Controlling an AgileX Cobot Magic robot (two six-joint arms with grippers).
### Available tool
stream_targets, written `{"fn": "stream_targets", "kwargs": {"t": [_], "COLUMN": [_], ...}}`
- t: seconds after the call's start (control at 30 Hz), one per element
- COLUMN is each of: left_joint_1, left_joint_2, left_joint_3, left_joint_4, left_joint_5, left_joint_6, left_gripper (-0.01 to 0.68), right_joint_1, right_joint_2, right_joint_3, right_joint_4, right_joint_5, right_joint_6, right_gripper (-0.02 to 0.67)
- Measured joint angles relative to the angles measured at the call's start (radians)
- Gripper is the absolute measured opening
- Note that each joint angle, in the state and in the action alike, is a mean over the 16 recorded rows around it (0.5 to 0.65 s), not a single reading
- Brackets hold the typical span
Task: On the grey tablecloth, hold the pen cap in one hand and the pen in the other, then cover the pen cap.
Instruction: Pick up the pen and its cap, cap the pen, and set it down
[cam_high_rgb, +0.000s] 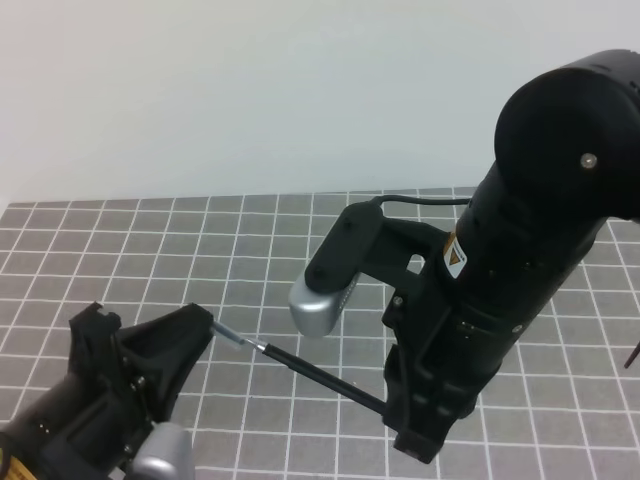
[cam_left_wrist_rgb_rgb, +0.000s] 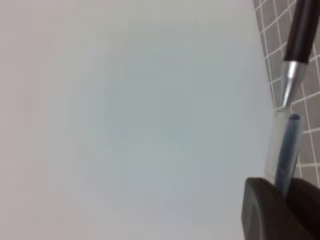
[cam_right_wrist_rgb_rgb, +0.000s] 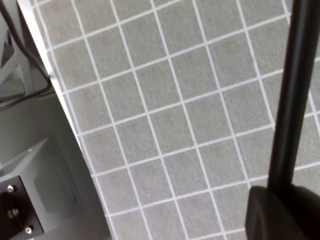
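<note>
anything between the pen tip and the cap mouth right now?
Nothing visible. The pen, held in the right gripper, points its tip at the pen cap in the left gripper, with only open air between them.

pen (cam_right_wrist_rgb_rgb: 292, 95): upper end cut by frame | pen cap (cam_left_wrist_rgb_rgb: 286, 155): blurred, base hidden in jaws

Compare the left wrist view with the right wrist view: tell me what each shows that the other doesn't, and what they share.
Only the left wrist view shows the pen cap, held in the left gripper and pointing up at the pen's silvery tip, with a pale blank surface filling most of the frame. Only the right wrist view shows the table's edge and grey metal framing beyond it, plus the right gripper clamping the pen's barrel. Both show the pen and the grey tablecloth.
</note>
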Motion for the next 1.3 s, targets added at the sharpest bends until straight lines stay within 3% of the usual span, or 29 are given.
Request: {"fn": "stream_targets", "kwargs": {"t": [0.37,1.3], "left_joint_1": [-0.057,-0.058], "left_joint_2": [0.001,0.002], "left_joint_3": [0.000,-0.009], "left_joint_4": [-0.085,-0.120], "left_joint_5": [0.019,0.023], "left_joint_6": [0.059,0.088], "left_gripper": [0.001,0.001], "right_joint_1": [0.000,0.000], "right_joint_2": [0.000,0.026], "right_joint_3": [0.000,0.000], "right_joint_4": [0.021,0.036], "right_joint_5": [0.000,0.000], "right_joint_6": [0.000,0.002], "right_gripper": [-0.004,-0.004]}}
